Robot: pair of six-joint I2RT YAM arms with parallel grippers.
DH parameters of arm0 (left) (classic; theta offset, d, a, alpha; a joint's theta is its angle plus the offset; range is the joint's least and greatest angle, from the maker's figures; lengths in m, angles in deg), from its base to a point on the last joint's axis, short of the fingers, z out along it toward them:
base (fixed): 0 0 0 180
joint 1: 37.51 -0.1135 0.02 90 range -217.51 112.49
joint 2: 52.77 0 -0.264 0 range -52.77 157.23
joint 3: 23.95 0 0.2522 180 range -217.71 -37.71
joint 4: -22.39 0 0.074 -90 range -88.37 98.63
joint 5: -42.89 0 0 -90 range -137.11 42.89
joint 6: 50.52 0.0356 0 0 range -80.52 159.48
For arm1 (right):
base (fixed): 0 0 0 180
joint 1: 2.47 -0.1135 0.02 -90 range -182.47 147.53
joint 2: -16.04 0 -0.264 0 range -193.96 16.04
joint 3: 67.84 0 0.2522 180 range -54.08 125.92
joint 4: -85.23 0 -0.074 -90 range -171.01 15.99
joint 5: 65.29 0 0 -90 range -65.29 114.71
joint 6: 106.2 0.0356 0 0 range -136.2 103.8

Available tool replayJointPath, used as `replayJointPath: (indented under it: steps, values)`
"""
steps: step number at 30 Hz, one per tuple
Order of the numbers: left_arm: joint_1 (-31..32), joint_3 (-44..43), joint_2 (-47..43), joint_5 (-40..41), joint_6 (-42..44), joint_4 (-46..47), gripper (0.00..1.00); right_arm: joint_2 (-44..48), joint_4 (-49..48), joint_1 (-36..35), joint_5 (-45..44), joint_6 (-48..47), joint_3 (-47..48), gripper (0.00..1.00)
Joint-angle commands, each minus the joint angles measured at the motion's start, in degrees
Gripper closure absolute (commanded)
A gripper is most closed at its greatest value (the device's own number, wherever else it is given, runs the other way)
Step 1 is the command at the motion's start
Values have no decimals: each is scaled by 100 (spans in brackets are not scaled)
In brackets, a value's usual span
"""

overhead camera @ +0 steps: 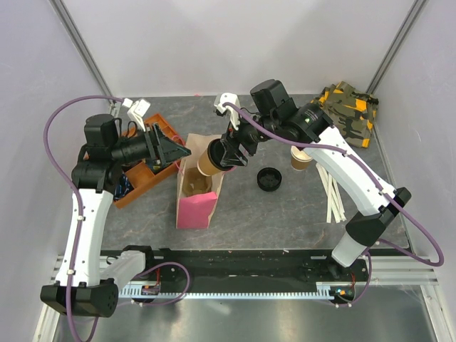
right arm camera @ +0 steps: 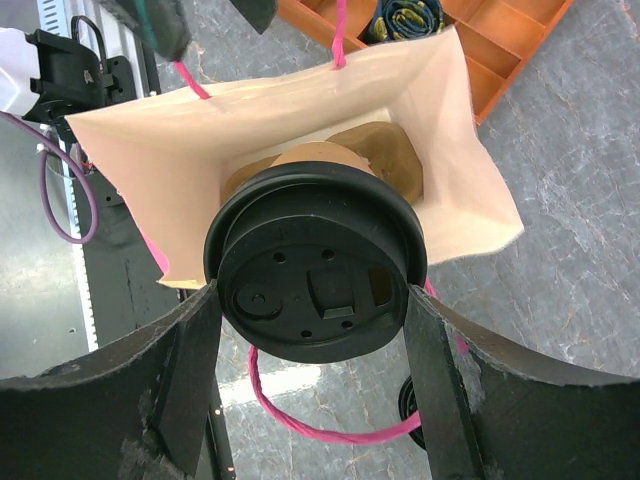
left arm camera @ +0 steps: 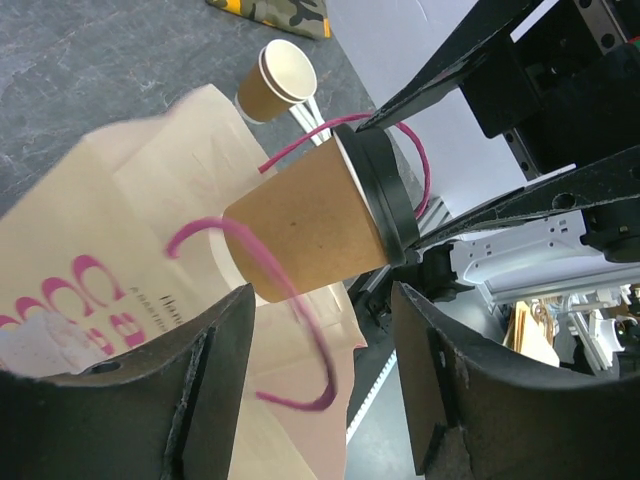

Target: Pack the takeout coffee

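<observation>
Takeout coffee (overhead camera: pixel 208 161) tilted at open mouth of paper bag (overhead camera: pixel 194 203), not yet fully inside. Right gripper (overhead camera: pixel 229 153) jaws clamped on black lid rim, so cup base leads into bag. Left gripper (overhead camera: pixel 174 151) jaws wide apart, gripping nothing, just beside bag edge, probably to steady opening.

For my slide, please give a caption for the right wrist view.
Right arm's jaws hold the lidded takeout coffee over the open paper bag.

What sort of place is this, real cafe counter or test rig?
Probably a lab test cell: plain white walls enclosing a grey table, with staged props, a paper bag and an orange tray.
</observation>
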Motion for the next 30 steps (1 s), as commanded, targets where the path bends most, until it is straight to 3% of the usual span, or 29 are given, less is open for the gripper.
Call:
replayJointPath:
  steps: [1, 5, 16, 22, 30]
  values:
    - [-29, -144, 69, -225, -138, 313, 43, 17, -80, -57, 129, -93, 211, 61]
    - [-29, -249, 17, -199, 11, 217, 56, 43, -80, -57, 102, -102, 229, 61]
    - [-116, -891, 201, 425, 828, -1092, 59, 122, -89, -57, 85, -137, 115, 62]
    - [-134, -927, 236, -171, 706, -822, 98, 166, -124, -57, 111, -163, 97, 62]
    - [243, -698, 298, -813, 188, -135, 98, 227, -265, -57, 243, -260, -52, 62]
